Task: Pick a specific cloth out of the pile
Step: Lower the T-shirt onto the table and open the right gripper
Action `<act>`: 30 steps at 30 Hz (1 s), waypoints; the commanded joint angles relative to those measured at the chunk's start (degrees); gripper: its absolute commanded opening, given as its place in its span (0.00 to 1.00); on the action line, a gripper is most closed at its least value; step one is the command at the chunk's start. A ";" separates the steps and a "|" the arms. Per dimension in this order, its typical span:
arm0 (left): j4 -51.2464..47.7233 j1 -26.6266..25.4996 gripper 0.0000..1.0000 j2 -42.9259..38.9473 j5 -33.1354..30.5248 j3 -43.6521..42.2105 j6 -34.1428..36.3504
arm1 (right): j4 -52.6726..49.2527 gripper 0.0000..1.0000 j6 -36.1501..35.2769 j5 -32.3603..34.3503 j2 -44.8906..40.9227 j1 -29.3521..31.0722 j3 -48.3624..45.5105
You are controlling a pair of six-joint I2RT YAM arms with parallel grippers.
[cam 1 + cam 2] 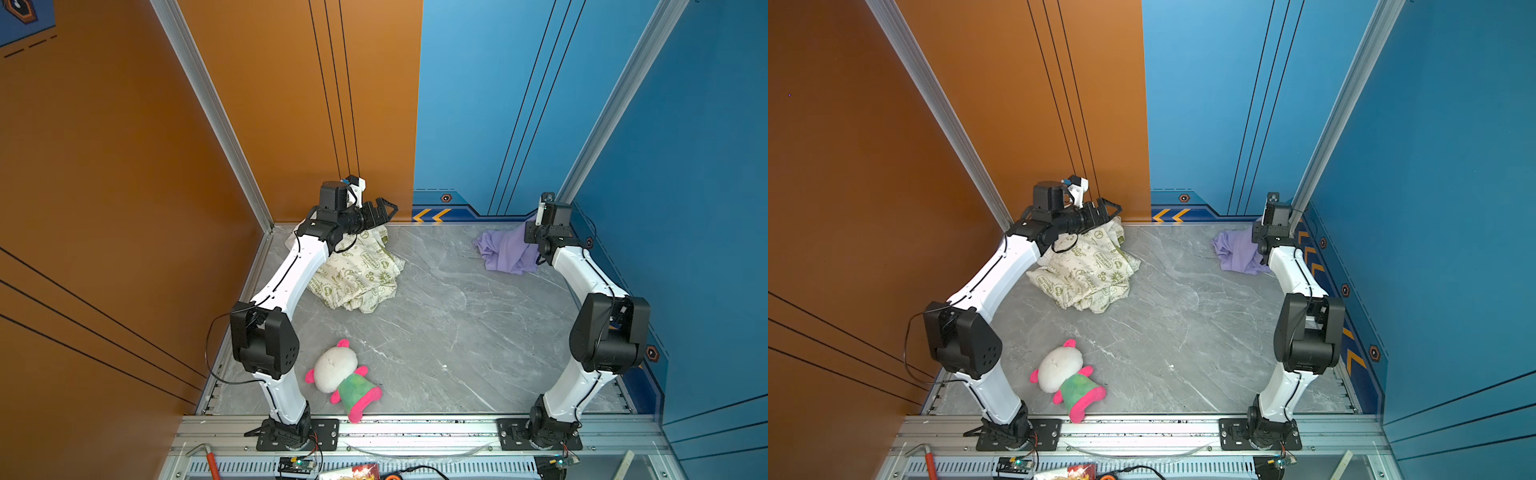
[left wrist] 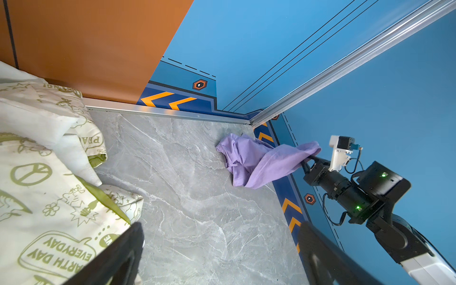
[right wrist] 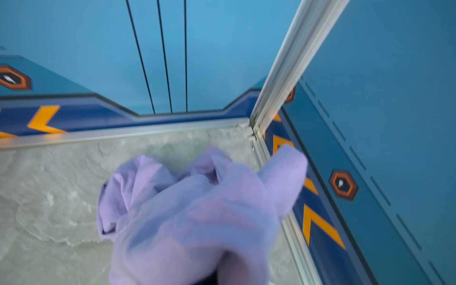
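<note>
Nearest, at the near edge of the grey marbled surface (image 1: 436, 332), lies a plush toy (image 1: 343, 380) in white, green and pink, clear of both arms and no part of the job.

Farther back on the left sits the pile (image 1: 357, 274) — cream fabric with green doodle print and plainer off-white folds, heaped against the far left corner. The left gripper (image 1: 384, 212) hovers above its far edge with fingers (image 2: 118, 256) spread wide apart and holding nothing.

At the far right corner is the cloth (image 1: 505, 253), the lavender garment, well apart from the pile. The right gripper (image 2: 307, 161) has its fingers pressed together on one bunched edge, so part of the cloth is lifted while the rest trails on the surface next to the blue wall.

It looks light, limp and thin — it should drape and stretch rather than hold shape, and a pinch on a thick fold seems safer than on a single layer, which could slip free. It is not fragile.

No container shows on the surface.
</note>
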 commanded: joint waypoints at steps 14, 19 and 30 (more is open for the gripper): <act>-0.36 0.89 0.98 0.09 -3.04 -0.56 -0.37 | -17.36 0.14 9.68 -1.60 1.20 -2.33 -11.86; -0.95 2.05 0.98 -3.15 -6.96 -4.17 0.25 | -22.44 0.36 9.96 -3.66 2.61 -2.31 -11.26; -3.48 6.13 0.98 -14.81 -20.47 -16.88 4.48 | -23.82 0.86 11.69 -1.84 -5.53 -0.48 -18.00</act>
